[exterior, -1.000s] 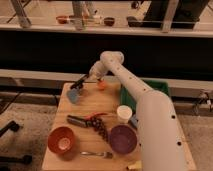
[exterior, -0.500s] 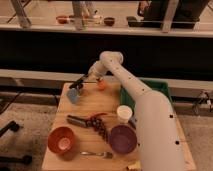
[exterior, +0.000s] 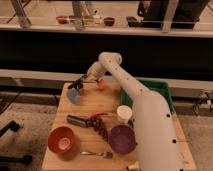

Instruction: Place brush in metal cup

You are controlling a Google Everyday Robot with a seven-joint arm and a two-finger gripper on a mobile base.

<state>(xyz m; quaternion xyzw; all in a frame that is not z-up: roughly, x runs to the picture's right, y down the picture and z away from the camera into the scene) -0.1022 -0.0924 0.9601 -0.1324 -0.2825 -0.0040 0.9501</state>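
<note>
**A:** Where is the gripper (exterior: 81,81) hanging?

**B:** It is hanging in the upper left part of the wooden table (exterior: 92,106), just above and to the right of the metal cup (exterior: 74,95). The claw is looking clamped on the brush (exterior: 75,85), which is showing as a slim dark stick poking out of it down and to the left.

**A:** So the brush is not sitting in the cup yet?

**B:** I am judging not. Its lower end is pointing toward the rim, close above it, but I cannot tell whether it is touching or already dipping inside.

**A:** What is mattering most for doing this step well?

**B:** Lining up the low tip over the mouth of the cup, not its wall, before going down. The brush is lying at a slant, so I am thinking the wrist should be tipping it more upright. That way the tip is entering first and the handle is ending up leaning on the rim.

**A:** Anything worrying you?

**B:** The cup is looking light and is standing near the table's left edge. A sideways push from the stick could be knocking it over or off. The small orange object (exterior: 101,85) is lying just to the right of the gripper, so drifting right is risking a bump too.

**A:** And the release?

**B:** Opening only once the tip is resting well inside.
</note>
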